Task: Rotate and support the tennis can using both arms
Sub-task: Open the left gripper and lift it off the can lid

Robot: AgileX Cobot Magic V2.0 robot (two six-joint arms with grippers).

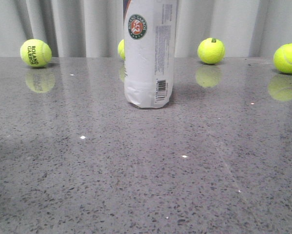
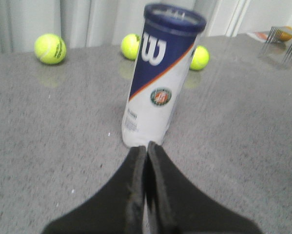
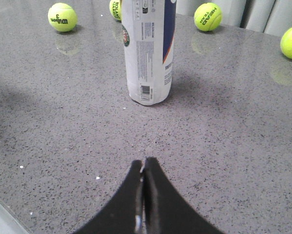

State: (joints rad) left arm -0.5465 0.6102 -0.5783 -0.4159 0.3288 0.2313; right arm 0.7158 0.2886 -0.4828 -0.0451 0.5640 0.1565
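The tennis can (image 1: pixel 149 53) stands upright on the grey stone table, its top cut off in the front view. Its white label shows the round logo and a barcode low down. In the left wrist view the can (image 2: pixel 160 80) shows its navy rim and big W, and my left gripper (image 2: pixel 146 147) is shut with nothing held, its tips just short of the can's base. In the right wrist view the can (image 3: pixel 148 51) stands farther off, and my right gripper (image 3: pixel 144 163) is shut and empty over bare table. Neither arm shows in the front view.
Several yellow-green tennis balls lie along the back by the curtain: one far left (image 1: pixel 35 52), one behind the can (image 1: pixel 121 49), one right of it (image 1: pixel 211 50), one at the right edge (image 1: pixel 288 58). A wire rack (image 2: pixel 282 46) stands far off.
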